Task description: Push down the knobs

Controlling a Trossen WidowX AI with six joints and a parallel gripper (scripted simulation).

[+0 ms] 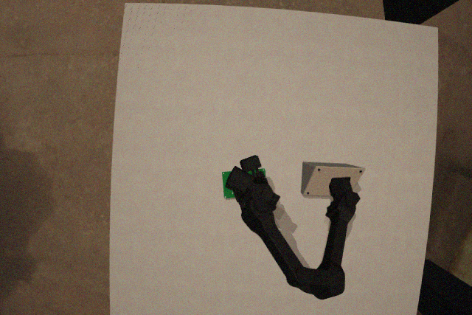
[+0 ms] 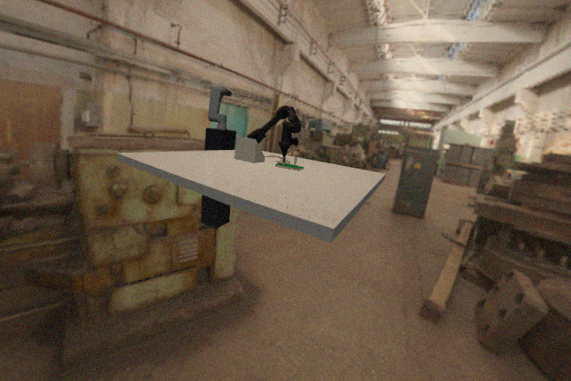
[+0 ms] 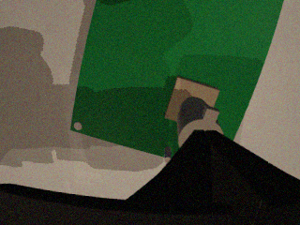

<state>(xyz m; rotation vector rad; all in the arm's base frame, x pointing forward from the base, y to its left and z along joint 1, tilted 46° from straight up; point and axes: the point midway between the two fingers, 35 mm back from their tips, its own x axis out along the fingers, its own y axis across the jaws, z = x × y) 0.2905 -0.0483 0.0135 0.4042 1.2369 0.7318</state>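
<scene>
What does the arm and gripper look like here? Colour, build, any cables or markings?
The arm is matte black all over, with chunky rounded links and bulkier joint housings. It rises from a pale grey wedge-shaped base block with dark corner screws. The gripper is black too. No cables, labels or markings are visible.
</scene>
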